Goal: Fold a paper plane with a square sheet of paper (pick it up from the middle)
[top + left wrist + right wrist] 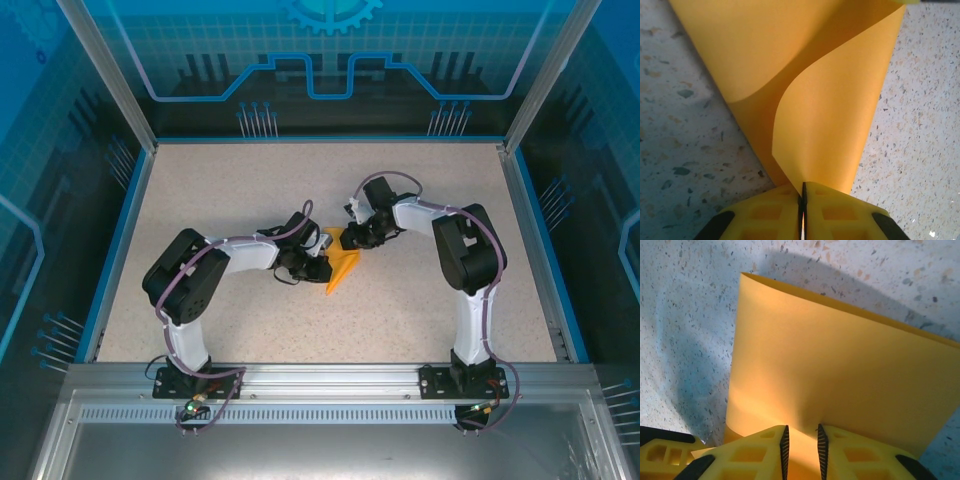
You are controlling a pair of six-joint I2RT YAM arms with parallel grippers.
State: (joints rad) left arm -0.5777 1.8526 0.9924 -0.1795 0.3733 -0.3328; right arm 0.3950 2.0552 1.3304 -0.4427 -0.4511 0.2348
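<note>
Left gripper (pixel 803 200) pinching paper (pixel 835 115) | right gripper (pixel 802 435) parted | arms elbowed inward

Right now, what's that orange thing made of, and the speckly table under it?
The orange sheet looks like thin matte paper: it curls in a smooth bend and holds sharp edges. The table looks hard and smooth, pale with dark flecks: maybe stone or speckled laminate, hard to say.

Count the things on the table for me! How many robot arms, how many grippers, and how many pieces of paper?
Robot arms: 2 (left arm, right arm)
Grippers: 2 (left gripper, right gripper)
Orange paper: 1
Total: 5
</note>
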